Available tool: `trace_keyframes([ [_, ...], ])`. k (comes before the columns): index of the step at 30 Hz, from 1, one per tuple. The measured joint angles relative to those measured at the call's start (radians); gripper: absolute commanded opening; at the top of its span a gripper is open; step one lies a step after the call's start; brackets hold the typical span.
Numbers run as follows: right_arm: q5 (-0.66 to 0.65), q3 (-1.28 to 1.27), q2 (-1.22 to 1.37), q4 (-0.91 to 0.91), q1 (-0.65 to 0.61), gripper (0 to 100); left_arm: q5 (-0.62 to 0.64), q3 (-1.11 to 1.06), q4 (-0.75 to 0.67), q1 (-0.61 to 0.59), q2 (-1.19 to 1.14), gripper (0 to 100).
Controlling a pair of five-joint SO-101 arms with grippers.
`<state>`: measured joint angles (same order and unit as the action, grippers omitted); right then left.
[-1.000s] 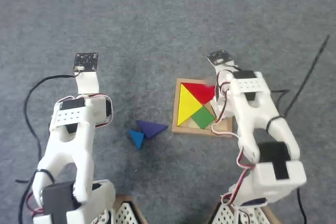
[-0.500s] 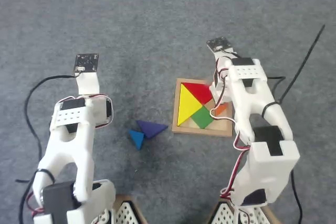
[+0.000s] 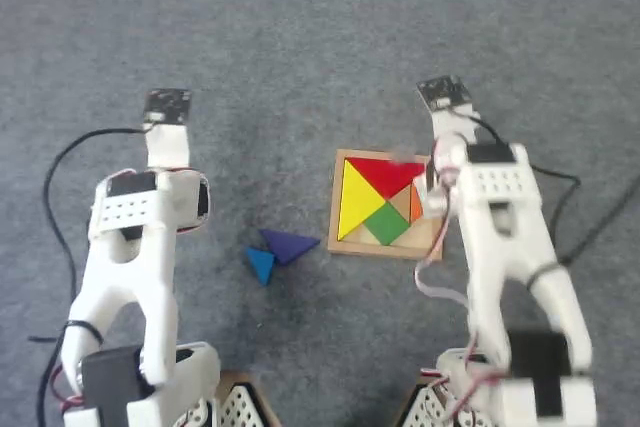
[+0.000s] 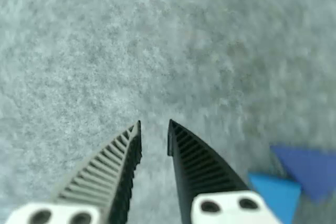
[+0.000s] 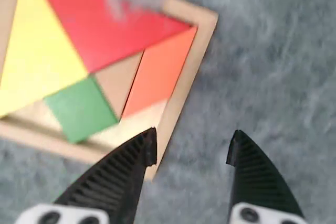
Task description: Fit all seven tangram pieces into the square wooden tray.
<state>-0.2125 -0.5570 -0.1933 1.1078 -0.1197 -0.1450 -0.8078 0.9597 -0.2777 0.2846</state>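
1. The blue piece [image 3: 260,264] and purple piece [image 3: 290,244] lie loose on the surface [image 3: 300,67] at 8 o'clock of the tray [image 3: 420,242]. I judge one needs picking next.
2. The left end effector [image 4: 154,129] is barely open and empty, near them.
3. The right end effector [image 5: 191,142] is partly open and empty above the tray's rim. Its wrist view shows bare floor beside the orange piece [image 5: 157,72].

Two loose pieces [image 3: 283,249] left of tray [image 3: 335,209]

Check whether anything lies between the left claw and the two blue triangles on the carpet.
Nothing visible does: bare grey carpet separates the left claw from the light blue triangle and the dark blue triangle beside it.
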Motion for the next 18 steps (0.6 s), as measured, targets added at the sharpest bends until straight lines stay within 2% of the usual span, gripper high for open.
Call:
trace_keyframes([
  [3, -0.009, -0.161, -0.132, 0.000, -0.003, 23.4, -0.133, 0.103, 0.183, 0.034, -0.006, 15],
  [6, -0.025, -0.296, -0.201, 0.000, 0.009, 23.2, -0.255, 0.201, 0.361, 0.075, -0.054, 14],
  [8, -0.028, -0.358, -0.222, -0.020, 0.023, 23.2, -0.318, 0.222, 0.425, 0.124, -0.064, 14],
  [13, -0.026, -0.434, -0.227, -0.130, 0.084, 23.2, -0.414, 0.183, 0.425, 0.313, -0.054, 14],
  [15, -0.026, -0.439, -0.210, -0.153, 0.101, 23.2, -0.451, 0.117, 0.364, 0.379, -0.051, 14],
  [18, -0.020, -0.439, -0.150, -0.178, 0.107, 23.2, -0.496, 0.032, 0.219, 0.410, -0.052, 16],
])
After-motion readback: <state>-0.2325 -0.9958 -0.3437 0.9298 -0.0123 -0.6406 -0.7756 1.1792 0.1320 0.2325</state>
